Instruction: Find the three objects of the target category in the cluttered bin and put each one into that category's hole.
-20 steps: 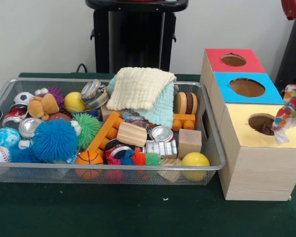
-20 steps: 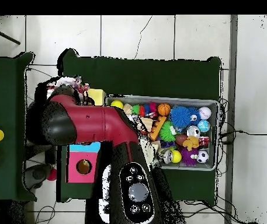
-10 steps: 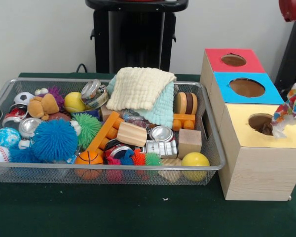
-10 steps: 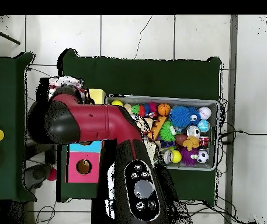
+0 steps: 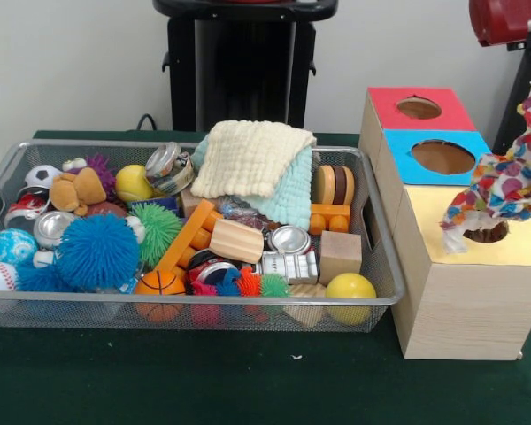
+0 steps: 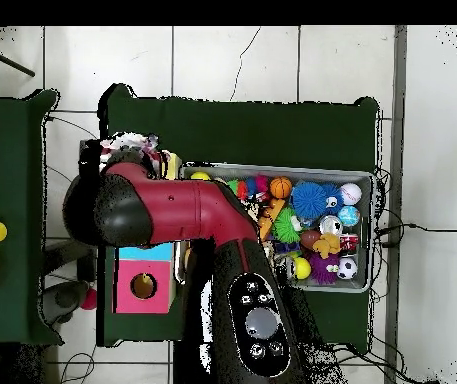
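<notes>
A: What is being carried at the right edge of the front view?

B: A multicoloured spotted cloth (image 5: pixel 504 190) is seen hanging there, draped over the round hole in the yellow-topped wooden box (image 5: pixel 442 217). Its lower white corner lies at the hole's left rim; whether any of it is already inside cannot be told.

A: And the gripper?

B: Only the red arm (image 5: pixel 506 18) is shown at the upper right corner of the front view, and in the overhead view the arm (image 6: pixel 172 215) covers the spot. Whether the fingers are spread or pinched on the cloth cannot be told.

A: How should the step be done well?

B: Judged from this, the cloth should be centred over the hole before release, with the trailing folds lowered in first, since a loose corner could be caught on the rim and left lying on the lid. The blue-topped box (image 5: pixel 442 158) just behind should be kept clear of.

A: What remains?

B: Cloths are taken to be the target category. A cream waffle-knit cloth (image 5: pixel 252 155) is stacked on a pale mint cloth (image 5: pixel 292 199) in the upper middle of the wire mesh bin (image 5: pixel 195 305), so two more fetches are probably needed.
</notes>
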